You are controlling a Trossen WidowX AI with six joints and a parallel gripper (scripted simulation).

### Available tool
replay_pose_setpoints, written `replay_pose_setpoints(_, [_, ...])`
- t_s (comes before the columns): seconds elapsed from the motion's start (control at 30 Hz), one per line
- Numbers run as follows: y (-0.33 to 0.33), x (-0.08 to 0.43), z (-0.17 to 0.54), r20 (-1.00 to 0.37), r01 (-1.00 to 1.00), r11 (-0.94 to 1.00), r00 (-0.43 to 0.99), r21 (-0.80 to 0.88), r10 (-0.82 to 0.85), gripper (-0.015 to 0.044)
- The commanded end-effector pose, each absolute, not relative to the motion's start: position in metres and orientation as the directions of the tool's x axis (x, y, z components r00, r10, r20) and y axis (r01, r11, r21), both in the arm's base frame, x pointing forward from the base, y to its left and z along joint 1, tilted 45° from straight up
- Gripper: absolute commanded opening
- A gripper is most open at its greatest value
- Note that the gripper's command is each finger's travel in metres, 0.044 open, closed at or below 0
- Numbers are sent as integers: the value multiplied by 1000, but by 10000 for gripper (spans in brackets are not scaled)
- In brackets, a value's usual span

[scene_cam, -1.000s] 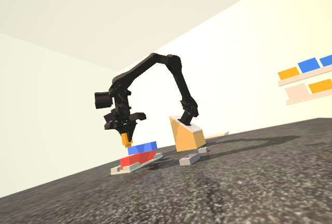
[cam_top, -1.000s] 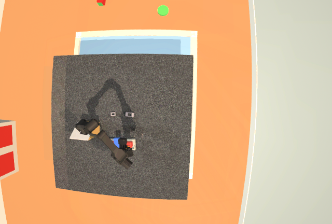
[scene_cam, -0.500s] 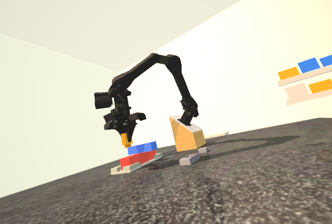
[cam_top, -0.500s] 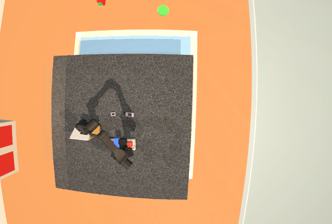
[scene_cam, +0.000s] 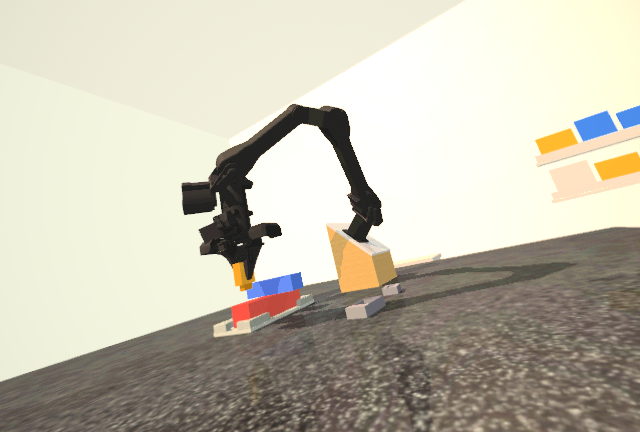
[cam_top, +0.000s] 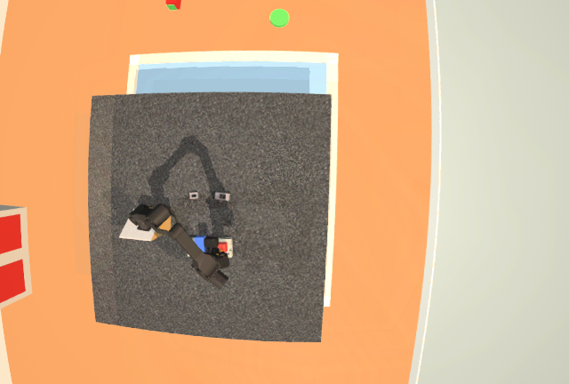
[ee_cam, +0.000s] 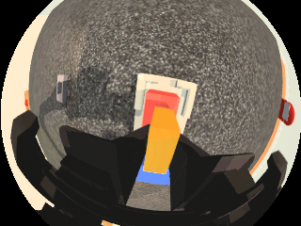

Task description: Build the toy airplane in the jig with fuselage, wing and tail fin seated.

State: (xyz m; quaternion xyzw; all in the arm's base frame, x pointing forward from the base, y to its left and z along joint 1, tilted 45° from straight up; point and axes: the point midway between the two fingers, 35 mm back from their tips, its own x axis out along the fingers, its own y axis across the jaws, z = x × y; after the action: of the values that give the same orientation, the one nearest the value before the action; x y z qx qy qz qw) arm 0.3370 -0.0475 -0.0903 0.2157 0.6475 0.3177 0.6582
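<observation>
The red fuselage [cam_top: 222, 246] [scene_cam: 281, 304] [ee_cam: 155, 97] lies in the cream cradle [cam_top: 230, 248] [scene_cam: 227, 331] [ee_cam: 165, 79] and looks level. The blue wing [cam_top: 199, 244] [scene_cam: 281, 284] [ee_cam: 152, 177] lies across the top of the fuselage; its tab is hidden. My gripper [scene_cam: 243, 271] [ee_cam: 160, 130] is shut on the orange tail fin [scene_cam: 239, 276] [ee_cam: 165, 137]. The fin is roughly upright, its tab pointing down, a small gap above the fuselage's tail end. In the wrist view the fin partly covers the darker tail socket.
Two small grey holders [cam_top: 194, 196] [cam_top: 222, 196] [scene_cam: 391, 289] [scene_cam: 365, 308] stand beside the cradle; one holder [ee_cam: 62, 88] shows at the left in the wrist view. The arm's wedge-shaped base [cam_top: 135, 230] [scene_cam: 356, 267] stands beyond the wing end of the cradle.
</observation>
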Motion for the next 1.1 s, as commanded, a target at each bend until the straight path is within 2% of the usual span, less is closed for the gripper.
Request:
replay_pose_setpoints(0.0, [-42, 336, -96, -712, -133, 703, -40, 699, 701, 65])
replay_pose_setpoints(0.6, [-27, 335, -111, -711, -134, 702, -40, 700, 702, 65])
replay_pose_setpoints(0.77, [-28, 335, -110, -713, -138, 703, -43, 697, 699, 32])
replay_pose_setpoints(0.8, [-28, 335, -110, -713, -138, 703, -43, 697, 699, 6])
replay_pose_setpoints(0.93, [-28, 335, -110, -713, -138, 703, -43, 697, 699, 0])
replay_pose_setpoints(1.07, [-28, 335, -110, -713, -138, 703, -43, 697, 699, 105])
